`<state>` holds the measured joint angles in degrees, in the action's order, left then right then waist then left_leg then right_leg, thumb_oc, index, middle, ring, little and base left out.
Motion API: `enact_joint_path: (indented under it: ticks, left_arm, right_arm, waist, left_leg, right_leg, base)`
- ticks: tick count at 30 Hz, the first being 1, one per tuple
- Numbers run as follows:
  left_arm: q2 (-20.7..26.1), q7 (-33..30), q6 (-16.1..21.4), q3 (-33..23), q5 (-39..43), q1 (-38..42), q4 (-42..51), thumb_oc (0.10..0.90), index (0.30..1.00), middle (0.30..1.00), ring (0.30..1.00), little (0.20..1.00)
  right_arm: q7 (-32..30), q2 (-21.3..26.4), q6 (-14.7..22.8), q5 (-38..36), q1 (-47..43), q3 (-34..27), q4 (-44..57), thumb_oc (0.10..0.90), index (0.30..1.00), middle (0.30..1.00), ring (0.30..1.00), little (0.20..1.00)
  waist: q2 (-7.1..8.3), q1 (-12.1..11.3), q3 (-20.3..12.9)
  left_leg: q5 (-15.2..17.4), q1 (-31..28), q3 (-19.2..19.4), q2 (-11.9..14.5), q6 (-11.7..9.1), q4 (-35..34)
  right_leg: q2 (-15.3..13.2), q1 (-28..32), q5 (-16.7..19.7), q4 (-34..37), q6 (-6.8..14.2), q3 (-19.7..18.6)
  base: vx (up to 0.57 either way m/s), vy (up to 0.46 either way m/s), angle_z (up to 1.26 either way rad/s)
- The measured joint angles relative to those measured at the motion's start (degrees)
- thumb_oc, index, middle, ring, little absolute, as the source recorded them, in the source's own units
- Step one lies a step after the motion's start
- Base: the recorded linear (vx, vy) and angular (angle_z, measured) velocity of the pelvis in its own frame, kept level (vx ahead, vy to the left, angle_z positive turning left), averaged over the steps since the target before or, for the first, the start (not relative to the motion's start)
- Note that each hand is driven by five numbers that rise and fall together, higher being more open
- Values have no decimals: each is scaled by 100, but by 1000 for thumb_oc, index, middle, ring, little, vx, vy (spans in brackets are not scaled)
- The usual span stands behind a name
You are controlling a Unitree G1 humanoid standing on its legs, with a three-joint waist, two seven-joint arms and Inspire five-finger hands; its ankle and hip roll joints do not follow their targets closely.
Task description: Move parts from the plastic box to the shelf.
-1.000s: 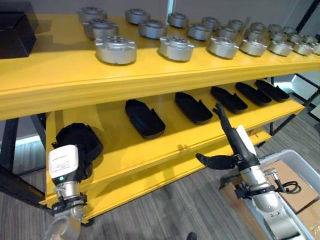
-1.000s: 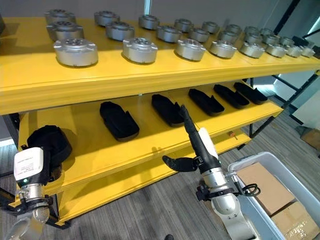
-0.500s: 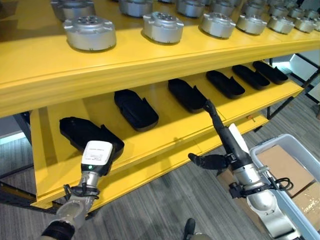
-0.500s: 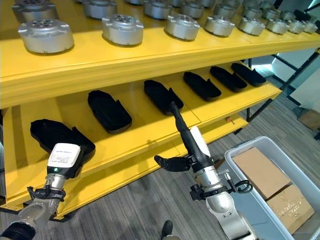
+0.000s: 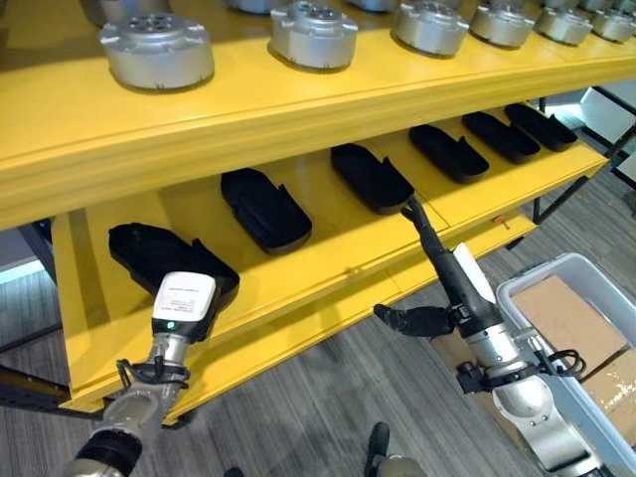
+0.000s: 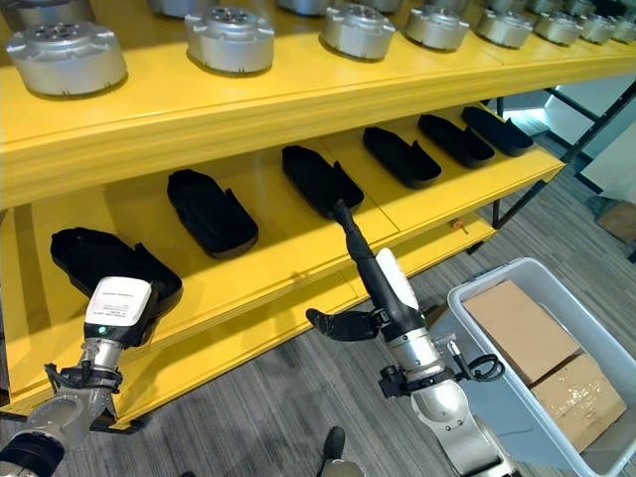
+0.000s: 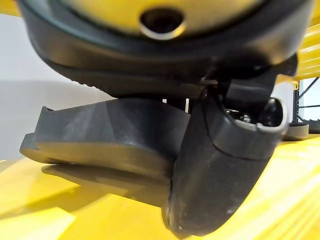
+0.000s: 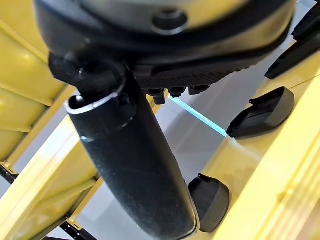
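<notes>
Shelf: a yellow shelf (image 5: 298, 119) with 3 levels in sight; round silver metal parts (image 5: 157, 48) stand in rows on the upper level, black parts lie in a row on the middle level.
Leftmost black part (image 5: 149, 256): just above the middle level at its left end, tilted, well apart from the next black part (image 5: 263, 207) in the row.
Left hand (image 5: 184, 306): at the near end of the leftmost black part, its white-labelled back facing the head camera; from the head views I cannot tell whether the fingers close on the part.
Left wrist view: the thumb (image 7: 220, 170) hangs down in front of the black part (image 7: 105, 135), which is just above the yellow board; the thumb's tip seems to overlap the part's edge, but whether it touches or grips cannot be told.
Right hand (image 5: 442, 298): in front of the middle level, apart from all parts, fingers (image 5: 425, 234) straight and pointing up toward the third black part (image 5: 370, 177), thumb (image 5: 402, 319) spread out to the side; it holds nothing.
Right wrist view: the thumb (image 8: 135, 170) stretches out bare, and beyond it at least 3 black parts (image 8: 260, 112) lie on the yellow board.
Plastic box (image 6: 477, 328): grey, on the floor at the right, beside the right arm, with cardboard boxes (image 6: 522, 338) inside it.
Floor (image 5: 328, 417): grey wood-look planks in front of the shelf.
</notes>
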<state>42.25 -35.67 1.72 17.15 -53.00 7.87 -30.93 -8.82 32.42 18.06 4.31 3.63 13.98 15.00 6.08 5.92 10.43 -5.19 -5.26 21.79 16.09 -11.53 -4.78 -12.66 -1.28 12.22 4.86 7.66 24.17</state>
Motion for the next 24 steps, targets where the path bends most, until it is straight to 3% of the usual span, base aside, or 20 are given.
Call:
enact_joint_path:
  ticks: [6, 8, 17, 24]
  left_arm:
    - [475, 34, 121, 42, -35, -18, 13, 400, 300, 300, 300, 300]
    - [913, 279, 131, -55, -204, -306, 521, 400, 300, 300, 300, 300]
    - [1516, 378, 330, -57, -498, -420, 320, 400, 300, 300, 300, 300]
    - [1541, 379, 347, -58, -594, -377, 205, 400, 300, 300, 300, 300]
  right_arm:
    - [-50, 65, 57, 0, -35, 1, -1, 900, 1000, 1000, 1000, 1000]
    - [-81, 67, 58, 5, -33, -8, 0, 900, 1000, 1000, 1000, 1000]
    - [-119, 71, 59, 2, -127, -13, 0, 900, 1000, 1000, 1000, 1000]
    - [-121, 72, 64, 4, -134, -14, 0, 900, 1000, 1000, 1000, 1000]
  waist:
    - [23, 14, 71]
    - [38, 2, 157]
    - [35, -25, 201]
    - [-29, -38, 252]
  left_leg:
    - [1, 4, -13, 0, 0, 1]
    - [-1, 4, -35, 3, -2, 20]
    - [-1, 13, -50, -11, -2, 20]
    - [-1, 25, -66, -21, -2, 20]
  right_leg:
    - [2, -2, 0, 1, 0, 9]
    - [4, 1, 2, 0, -1, 22]
    - [-10, 3, 1, 1, 0, 37]
    - [-21, 3, 0, 1, 1, 51]
  base:
    - [0, 0, 0]
    - [3, 24, 3]
    - [-3, 19, 1]
    - [0, 0, 0]
